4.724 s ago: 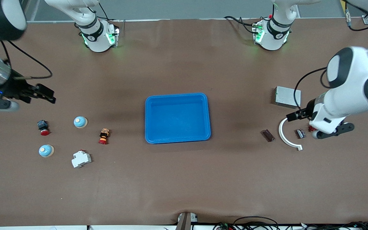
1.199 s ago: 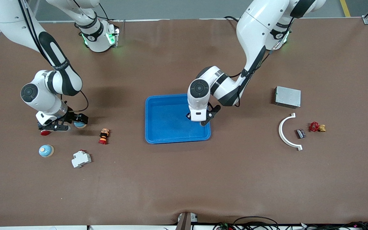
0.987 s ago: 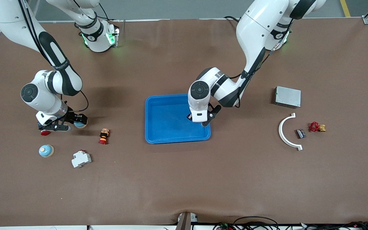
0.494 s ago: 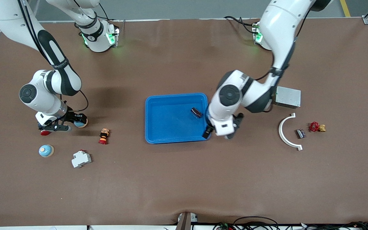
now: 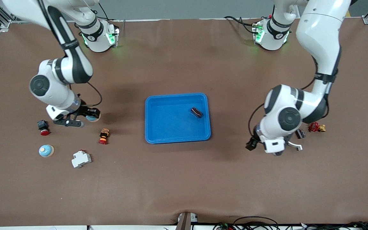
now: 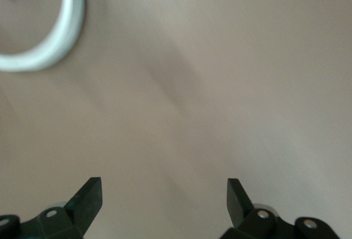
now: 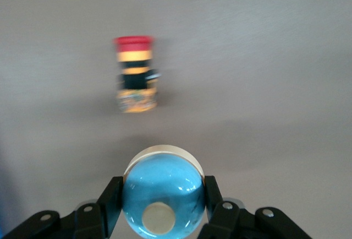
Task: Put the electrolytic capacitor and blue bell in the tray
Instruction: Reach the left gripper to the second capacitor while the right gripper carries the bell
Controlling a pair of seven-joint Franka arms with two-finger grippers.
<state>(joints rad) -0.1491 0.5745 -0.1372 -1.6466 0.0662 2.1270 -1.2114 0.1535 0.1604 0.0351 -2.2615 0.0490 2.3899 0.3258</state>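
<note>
Brown table (image 5: 184, 179), capacitor (image 5: 196, 112) lying diagonally in tray (image 5: 152, 127), left hand (image 6: 164, 197) wide, right hand (image 7: 163, 206) gripping blue bell (image 7: 163, 194).

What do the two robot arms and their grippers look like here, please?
Both arms have glossy white rounded shells with black bands and dark round caps at the joints. Their bases along the table's edge glow green, and black cables loop near the wrists. The left gripper and the right gripper are black two-finger units; the wrist views show flat black fingers on jointed linkages with small silver screws.
</note>
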